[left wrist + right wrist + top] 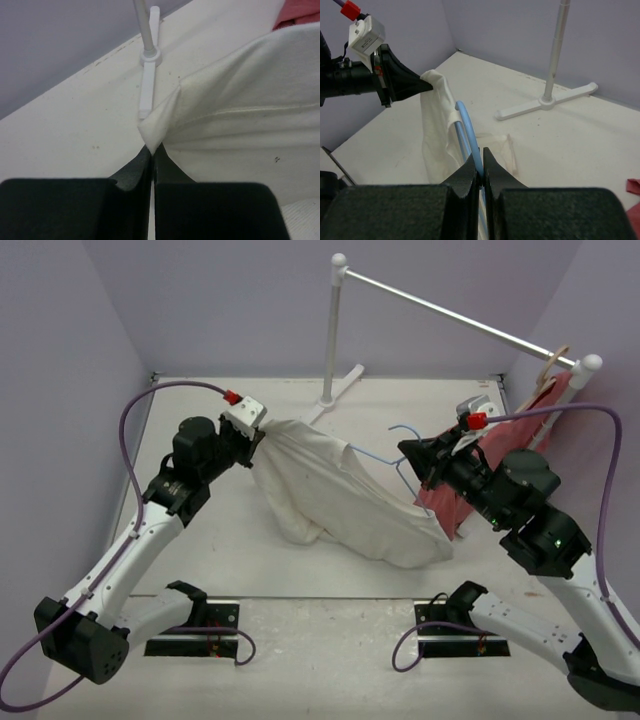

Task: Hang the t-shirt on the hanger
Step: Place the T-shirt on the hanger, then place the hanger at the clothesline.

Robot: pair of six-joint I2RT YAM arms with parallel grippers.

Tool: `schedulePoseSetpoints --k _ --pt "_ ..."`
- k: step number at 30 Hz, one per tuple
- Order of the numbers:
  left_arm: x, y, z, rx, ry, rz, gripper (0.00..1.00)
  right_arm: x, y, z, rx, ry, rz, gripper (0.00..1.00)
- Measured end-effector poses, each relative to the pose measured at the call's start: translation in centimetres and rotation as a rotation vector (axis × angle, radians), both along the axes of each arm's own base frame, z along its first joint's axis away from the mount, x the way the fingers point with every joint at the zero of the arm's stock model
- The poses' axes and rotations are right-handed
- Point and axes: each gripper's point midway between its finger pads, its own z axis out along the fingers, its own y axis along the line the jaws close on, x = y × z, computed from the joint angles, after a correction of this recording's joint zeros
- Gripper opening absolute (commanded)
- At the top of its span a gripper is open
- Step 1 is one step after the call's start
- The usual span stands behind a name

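The white t-shirt (340, 495) hangs stretched between both arms above the table. My left gripper (255, 443) is shut on a corner of its fabric (156, 131). The thin light-blue wire hanger (385, 455) pokes out of the shirt's top edge; most of its frame is hidden inside the cloth. My right gripper (410, 462) is shut on the blue wire (470, 132), which runs down into the shirt (437, 130). The left gripper (422, 86) shows in the right wrist view, pinching the shirt's upper corner.
A white garment rack (335, 330) stands at the back with its rail running right. A red garment (520, 445) on a tan wooden hanger (552, 365) hangs at the right, behind my right arm. The rack's foot (146, 90) lies on the table.
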Motion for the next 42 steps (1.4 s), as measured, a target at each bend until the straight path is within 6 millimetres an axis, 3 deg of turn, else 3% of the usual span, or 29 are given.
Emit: schedulePoseSetpoints --k 6,7,8,9,10,11,16,18,26,29,31,36,39,41,42 --pt "1.0 1.8 -0.2 -0.028 0.007 0.135 0.00 0.4 0.5 -0.4 -0.011 0.014 0.005 0.00" --pt "1.1 2.1 -0.1 -0.032 0.006 0.157 0.06 0.5 0.6 -0.5 -0.013 0.018 0.008 0.00" --pt "1.3 2.4 -0.1 -0.036 0.006 0.175 0.20 0.6 0.7 -0.7 -0.016 0.021 0.012 0.00" --pt "1.4 2.6 -0.1 -0.037 0.004 0.188 0.42 0.7 0.9 -0.8 -0.019 0.026 0.018 0.00" --pt "1.4 2.7 0.0 -0.038 0.003 0.191 0.75 0.8 1.2 -1.0 -0.023 0.032 0.024 0.00" --pt "1.5 2.7 0.0 -0.046 0.003 0.191 1.00 0.9 1.4 -1.1 -0.027 0.036 0.029 0.00" --pt "0.8 1.3 1.0 -0.096 -0.004 0.101 1.00 1.4 2.4 -1.0 -0.042 0.054 0.055 0.00" --pt "-0.3 0.4 2.4 -0.127 -0.033 0.033 1.00 1.8 2.8 -0.9 -0.049 0.060 0.058 0.00" --pt "-7.7 -4.3 14.3 -0.308 -0.316 -0.408 1.00 2.5 4.2 -1.6 -0.069 0.090 0.095 0.00" --pt "-9.9 -6.8 16.6 -0.351 -0.361 -0.585 1.00 2.5 5.3 -1.3 -0.061 0.102 0.138 0.00" --pt "-10.8 -9.3 16.6 -0.359 -0.350 -0.690 1.00 2.5 6.1 -0.9 -0.051 0.104 0.174 0.00" --pt "-11.2 -15.4 13.6 -0.337 -0.227 -0.862 0.98 2.2 7.6 0.1 -0.033 0.110 0.245 0.00" --pt "-10.6 -16.8 12.0 -0.324 -0.175 -0.889 0.86 1.8 7.9 0.4 -0.024 0.109 0.273 0.00" --pt "-10.6 -17.5 11.7 -0.317 -0.162 -0.919 0.67 1.6 8.1 0.5 -0.020 0.109 0.290 0.00" --pt "-10.6 -17.9 11.8 -0.316 -0.161 -0.935 0.63 1.4 8.2 0.6 -0.019 0.109 0.299 0.00"
